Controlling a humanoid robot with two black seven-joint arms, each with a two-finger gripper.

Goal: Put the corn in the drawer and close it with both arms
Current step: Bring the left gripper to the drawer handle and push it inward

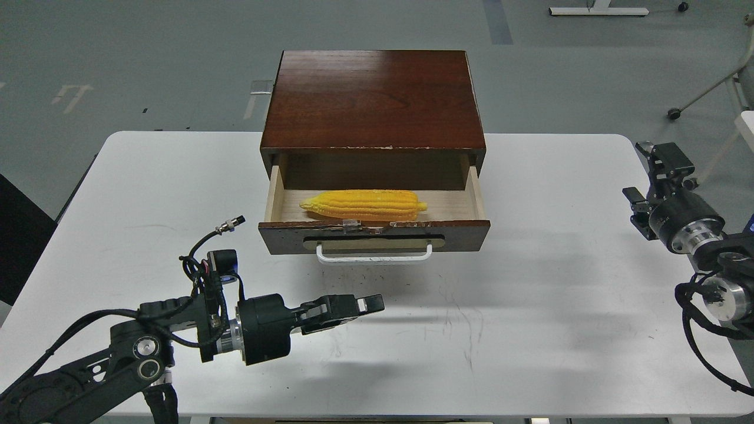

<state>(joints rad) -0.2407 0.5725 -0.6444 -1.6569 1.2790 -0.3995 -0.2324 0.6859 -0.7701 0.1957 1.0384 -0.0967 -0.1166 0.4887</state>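
Corn [364, 204] is lying crosswise inside the open drawer [374, 234]. Left pincer [371, 304], fingers nearly together and empty, is hovering just below the handle [374, 257], nearer than the right pincer [639, 197], which is wide open.

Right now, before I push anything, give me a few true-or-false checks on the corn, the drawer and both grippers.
1. The corn lies inside the drawer. True.
2. The drawer is fully shut. False: it stands pulled out.
3. The left gripper holds the corn. False: it hovers over the table, in front of the drawer, holding nothing.
4. The right gripper touches the handle. False: it is far off at the table's right edge.
5. The corn lies crosswise, along the drawer front. True.
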